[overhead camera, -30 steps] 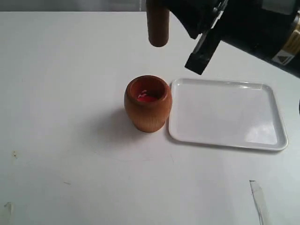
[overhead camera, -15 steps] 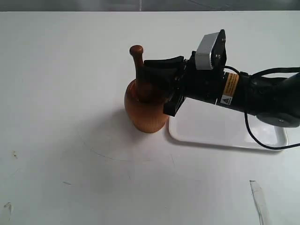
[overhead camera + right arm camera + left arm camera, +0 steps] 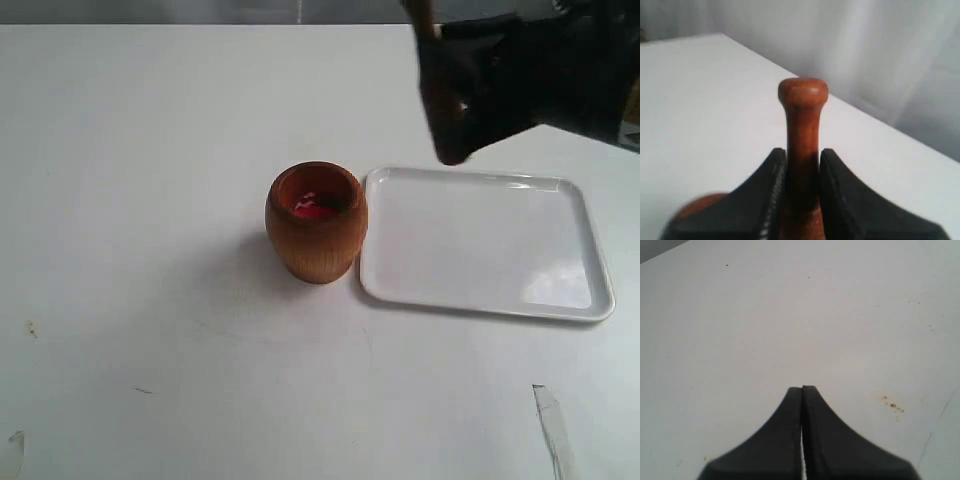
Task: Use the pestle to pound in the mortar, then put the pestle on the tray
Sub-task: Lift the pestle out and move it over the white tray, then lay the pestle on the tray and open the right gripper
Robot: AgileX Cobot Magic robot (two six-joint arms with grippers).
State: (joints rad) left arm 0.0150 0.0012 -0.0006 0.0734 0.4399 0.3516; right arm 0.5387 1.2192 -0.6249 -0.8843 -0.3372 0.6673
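Note:
The reddish-brown mortar (image 3: 315,222) stands upright mid-table with red bits showing in its mouth. Just to its right lies the white tray (image 3: 560,300), with nothing on it. My right gripper (image 3: 470,80) is a dark motion blur above the tray's far left corner, with the pestle (image 3: 447,140) hanging blurred below it, clear of the mortar. In the right wrist view the right gripper (image 3: 802,152) is shut on the pestle's (image 3: 802,115) narrow neck, with the knob above the fingers. My left gripper (image 3: 802,388) is shut on nothing over bare table and does not show in the exterior view.
The white table (image 3: 150,150) stretches wide to the left of and in front of the mortar. A strip of tape (image 3: 550,425) lies near the front right. Small rusty specks (image 3: 892,404) mark the table near the left gripper.
Half a second ago the pestle stood in the mortar. Now the right gripper has lifted it out and swung it up and right, over the tray's far left corner. The mortar stayed put.

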